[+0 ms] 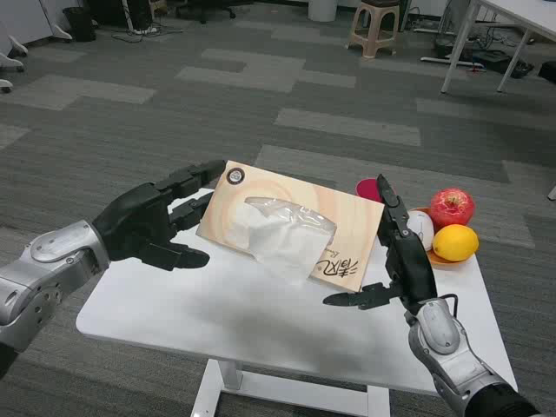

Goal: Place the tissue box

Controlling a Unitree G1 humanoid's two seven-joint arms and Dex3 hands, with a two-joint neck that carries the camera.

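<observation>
The tissue box (291,236) is up in the air, between the two robot hands. The left robot hand (155,224) presses one end with its fingers spread. The right robot hand (401,256) presses the other end. The box is tilted over the bench (234,317). It looks picked up but not yet put down. Fruit (453,224) sits just past the right robot hand.

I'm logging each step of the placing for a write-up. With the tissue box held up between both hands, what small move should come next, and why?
Probably lower it straight down. The tissue box is held tilted between the left hand and right hand, casting a shadow on the bare white table below. The apple and lemon sit off to the right, out of the way.
</observation>
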